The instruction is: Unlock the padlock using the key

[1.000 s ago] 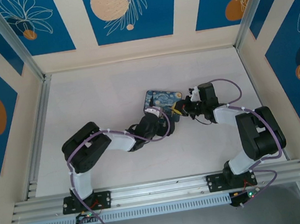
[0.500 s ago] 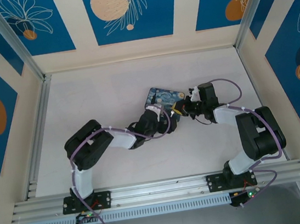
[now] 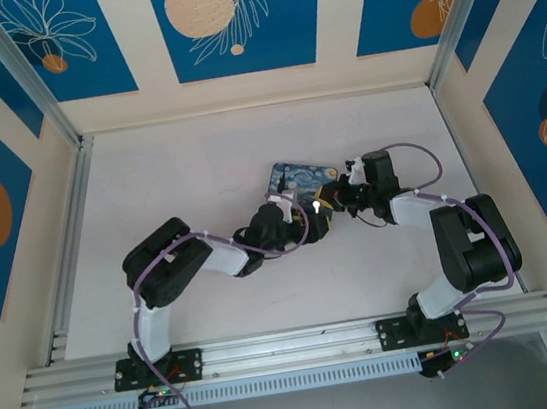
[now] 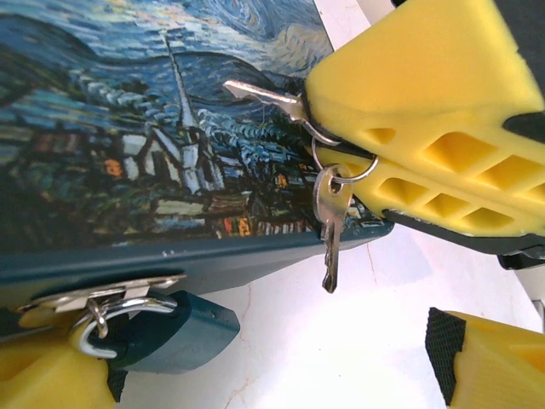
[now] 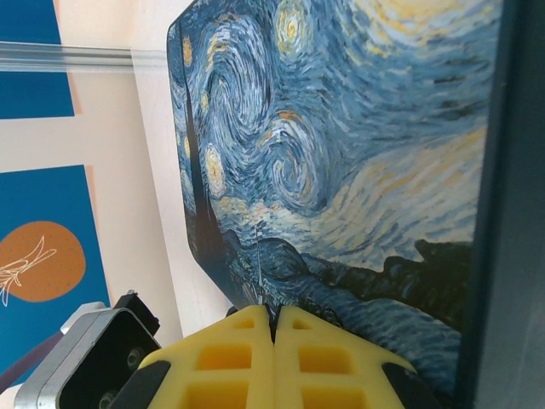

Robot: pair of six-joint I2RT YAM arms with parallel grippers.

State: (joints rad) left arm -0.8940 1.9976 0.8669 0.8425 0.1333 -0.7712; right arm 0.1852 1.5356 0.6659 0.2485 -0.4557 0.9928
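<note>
Yellow-padded left gripper (image 4: 264,368) sits spread wide at the near edge of the painted case (image 4: 128,128), nothing in it. The padlock (image 4: 174,331), a small dark teal body, hangs by its silvery shackle (image 4: 92,334) from the case's hasp (image 4: 102,285), just beside that gripper's left-hand finger (image 4: 43,383). Further right, the key (image 4: 255,91) pokes out over the starry lid, its head pinched in the right gripper (image 5: 274,325), whose fingers (image 5: 238,358) are pressed together; a spare key (image 4: 329,223) dangles off the ring (image 4: 341,166) below. Step in hand, I'd say: bringing key to lock, not yet inserted. Next probably needs the left gripper to close on the padlock body and steady it, keyhole turned toward the key. Versus a second ago, the left arm has pushed in closer to the case; the right arm has barely shifted.
</note>
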